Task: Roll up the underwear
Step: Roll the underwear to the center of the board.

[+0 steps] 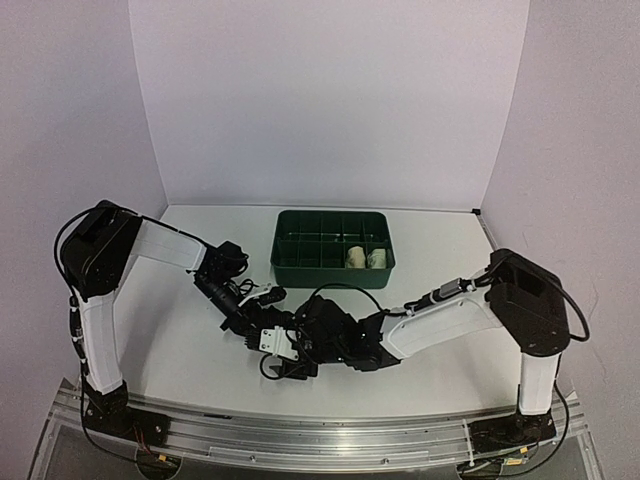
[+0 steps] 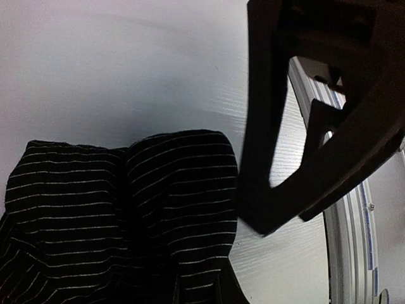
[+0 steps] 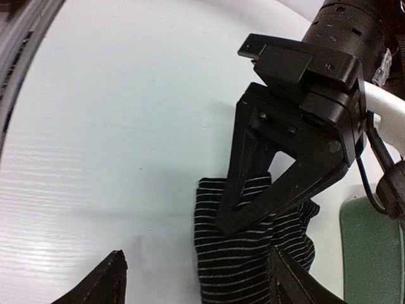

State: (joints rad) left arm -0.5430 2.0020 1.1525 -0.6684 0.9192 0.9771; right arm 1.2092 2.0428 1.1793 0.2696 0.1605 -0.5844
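Black striped underwear (image 3: 253, 266), partly cropped, lies beneath the spread right claw (image 3: 196, 266), the left claw (image 3: 226, 227) closed at its edge.

**TALLY: DESK AND RIG**

Underwear: three pieces in all.
- One black striped piece (image 3: 253, 272), on the desk (image 1: 200, 370).
- Two pale rolled pieces, left roll (image 1: 355, 257) and right roll (image 1: 377, 258), side by side in the tray.

Tray (image 1: 310, 272): one, dark green. Compartments many, too small to count surely.

Arms: two, left arm (image 1: 165, 245) and right arm (image 1: 450, 320).

Fingers (image 3: 250, 158): four, two per arm.

Front rail (image 1: 320, 432): one.
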